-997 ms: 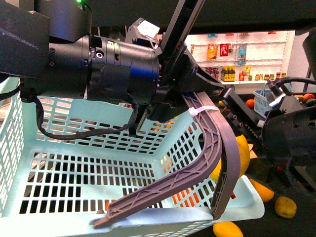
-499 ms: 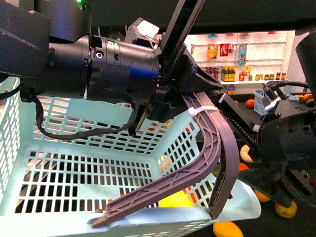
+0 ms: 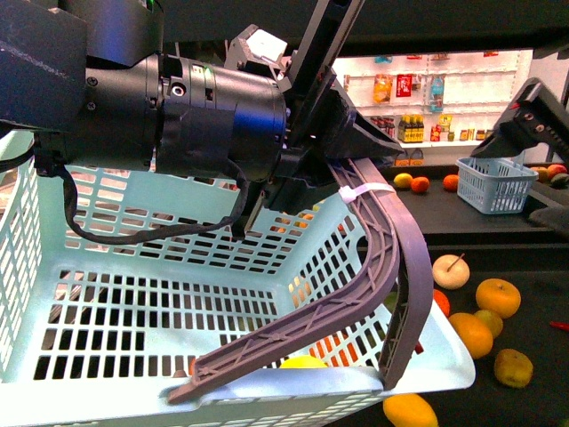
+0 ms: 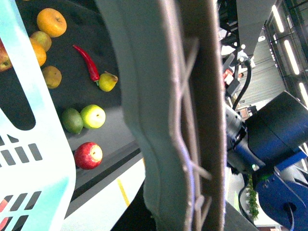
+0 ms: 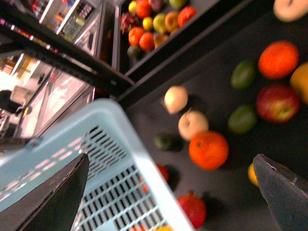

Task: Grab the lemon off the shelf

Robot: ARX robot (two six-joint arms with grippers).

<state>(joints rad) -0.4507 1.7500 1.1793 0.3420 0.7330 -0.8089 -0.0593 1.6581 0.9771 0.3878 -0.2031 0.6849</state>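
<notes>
The left tool is clamped on the grey handle of a pale blue basket, which sits in front of the shelf. The lemon lies inside the basket by its near right corner, mostly hidden behind the handle and rim. The right tool hangs over the basket's edge and the shelf tray, its fingers wide apart with nothing between them. An orange and a pale round fruit lie on the shelf's dark tray, right of the basket.
</notes>
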